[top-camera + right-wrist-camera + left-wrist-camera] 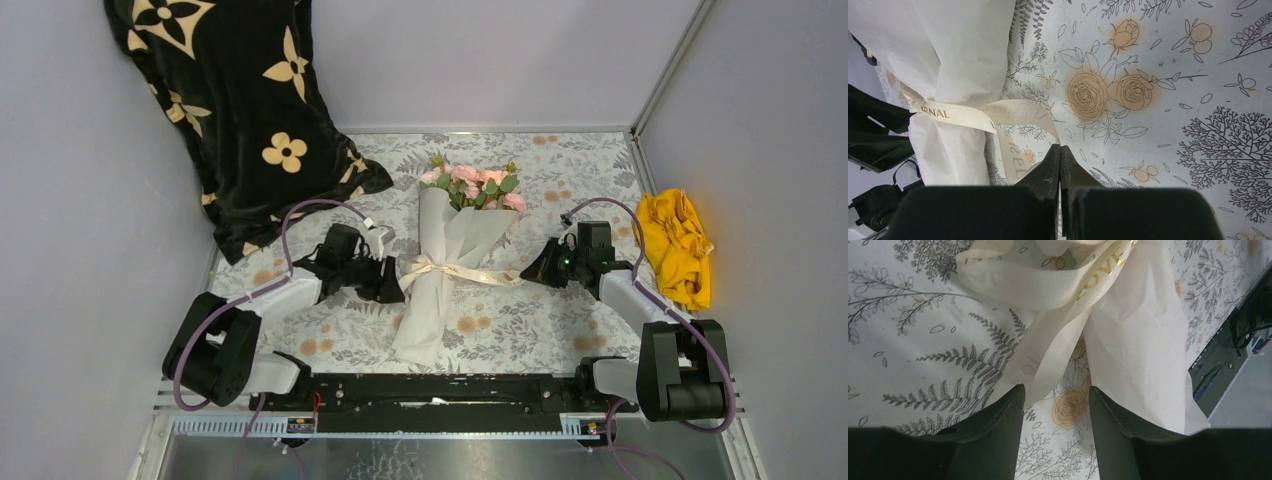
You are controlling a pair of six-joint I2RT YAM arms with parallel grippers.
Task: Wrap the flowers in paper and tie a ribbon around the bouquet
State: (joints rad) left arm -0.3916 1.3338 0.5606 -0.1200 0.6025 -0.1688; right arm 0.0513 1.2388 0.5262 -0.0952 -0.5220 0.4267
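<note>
Bouquet (432,305): one, tied by one ribbon (480,274); one yellow cloth (678,245).

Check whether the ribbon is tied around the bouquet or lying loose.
Tied: the ribbon is knotted in a bow around the middle of the paper, pinching it in; its tails trail out sideways.

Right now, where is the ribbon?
In the top view, the ribbon is tied around the middle of the bouquet, just right of the left gripper. One tail runs right to the right gripper.
</note>
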